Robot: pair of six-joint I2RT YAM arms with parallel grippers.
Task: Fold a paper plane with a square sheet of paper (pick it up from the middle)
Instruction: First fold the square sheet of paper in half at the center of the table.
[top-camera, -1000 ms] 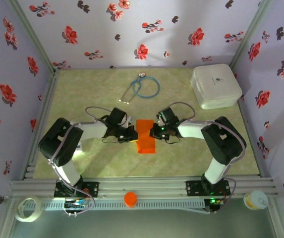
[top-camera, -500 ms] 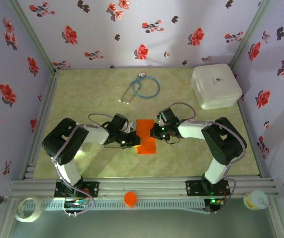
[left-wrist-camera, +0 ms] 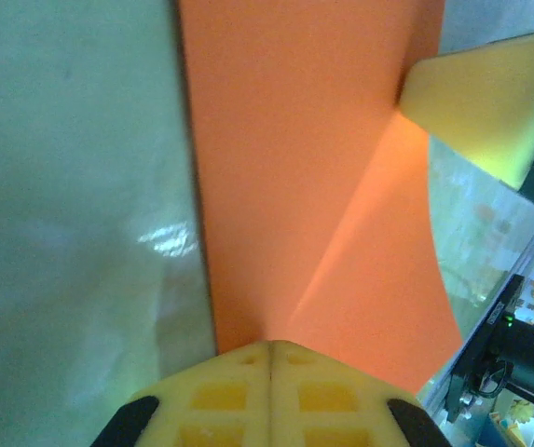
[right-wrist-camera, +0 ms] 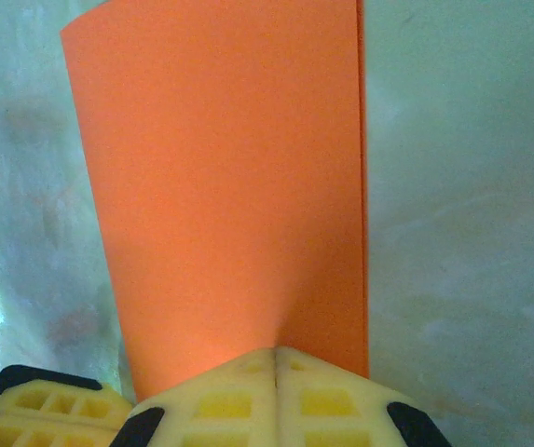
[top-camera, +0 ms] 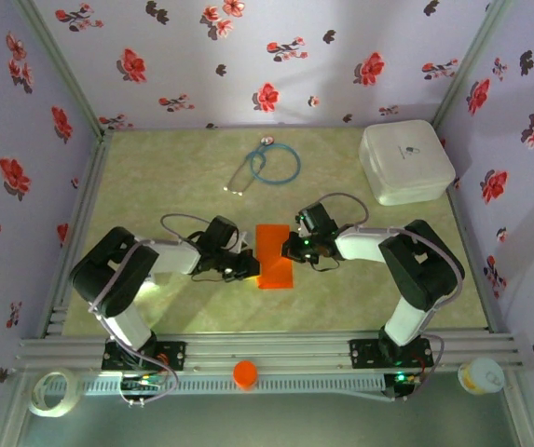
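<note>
The square sheet of paper lies folded into a narrow bright orange strip at the middle of the table. My left gripper is shut, and its tip rests on the strip's left edge near the near end. The paper stretches away from that tip. My right gripper is shut too, its tip pressing the paper from the right side. The paper dips slightly under that tip. Nothing shows between either pair of jaws. No paper plane shape is visible.
A blue stethoscope lies behind the paper. A white rounded box stands at the back right. On the front rail sit a small round orange cap, a tape roll and a small cup. Flowered walls close in three sides.
My left gripper has slid toward the near end of the strip's left edge, staying shut. The right gripper and the paper have hardly moved.
</note>
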